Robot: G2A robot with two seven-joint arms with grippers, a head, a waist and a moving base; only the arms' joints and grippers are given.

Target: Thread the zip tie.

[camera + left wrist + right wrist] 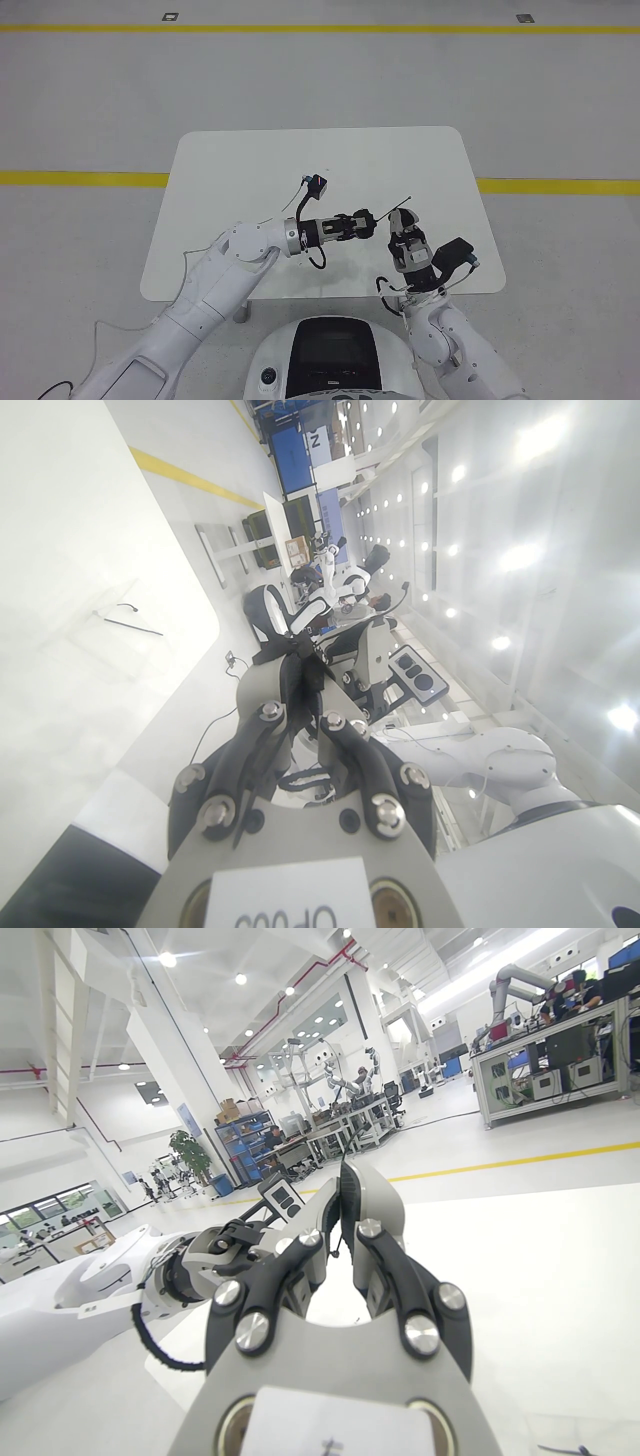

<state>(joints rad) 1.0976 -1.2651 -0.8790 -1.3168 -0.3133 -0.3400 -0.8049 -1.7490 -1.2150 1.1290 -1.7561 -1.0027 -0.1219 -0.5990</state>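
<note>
A thin black zip tie [350,1148] is pinched in my right gripper [344,1173], which is shut on it. The strap rises past the fingertips, and a short end hangs between the fingers. From above, the zip tie [393,207] is a slanted line over the white table [300,160], just beyond my right gripper [401,220]. My left gripper [368,220] is close beside it, pointing at it. Seen from the left wrist, the left gripper [295,650] is shut and I see nothing between its pads. A thin dark line [134,626], a shadow or a second tie, shows on the tabletop ahead.
Both grippers hang above the table's front right part. Its rounded front corner [216,627] and right edge are near. The left arm's camera stalk [318,184] sticks out toward the table's middle. Bare tabletop [250,200] lies to the left and behind.
</note>
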